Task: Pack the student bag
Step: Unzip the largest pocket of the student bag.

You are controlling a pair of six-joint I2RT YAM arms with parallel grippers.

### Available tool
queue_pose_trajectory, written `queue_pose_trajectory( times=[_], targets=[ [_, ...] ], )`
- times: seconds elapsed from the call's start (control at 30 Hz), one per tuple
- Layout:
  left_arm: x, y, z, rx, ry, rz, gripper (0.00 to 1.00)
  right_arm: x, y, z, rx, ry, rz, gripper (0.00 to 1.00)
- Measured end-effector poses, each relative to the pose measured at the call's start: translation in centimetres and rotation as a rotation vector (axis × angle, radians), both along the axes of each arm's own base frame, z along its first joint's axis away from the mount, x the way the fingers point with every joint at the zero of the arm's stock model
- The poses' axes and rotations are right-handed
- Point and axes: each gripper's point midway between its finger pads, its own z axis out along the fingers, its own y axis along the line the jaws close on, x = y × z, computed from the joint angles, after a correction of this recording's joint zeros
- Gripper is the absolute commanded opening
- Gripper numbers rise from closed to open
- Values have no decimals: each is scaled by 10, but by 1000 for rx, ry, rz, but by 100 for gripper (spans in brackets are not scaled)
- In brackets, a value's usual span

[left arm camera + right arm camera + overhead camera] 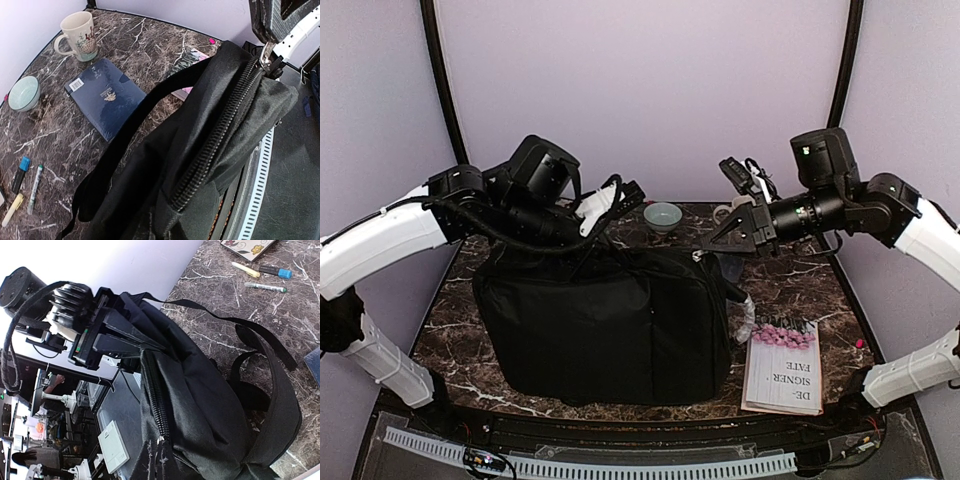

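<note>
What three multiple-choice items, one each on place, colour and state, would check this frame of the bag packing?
1. The white book lies: A left of the student bag; B right of it; C on it.
2. The notebook near the mug is: A red; B dark blue; C green.
3. The bag's top zipper is: A closed; B wide open; C torn off.
Answers: B, the top view shows it at the bag's right side; B, the left wrist view shows its cover; A, the teeth mesh along the visible run.
</note>
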Motion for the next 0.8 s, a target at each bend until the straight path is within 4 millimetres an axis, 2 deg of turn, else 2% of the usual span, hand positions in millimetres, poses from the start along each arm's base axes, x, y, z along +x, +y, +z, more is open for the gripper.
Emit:
queue_pose_trajectory(
  times=[0.2,0.8],
  targets=[
    [-2,9,-5,11,30,43,0,1,-2,-22,-21,43,-24,0],
    [-1,24,-21,40,63,127,0,-10,-24,-65,-65,122,-106,0]
  ],
)
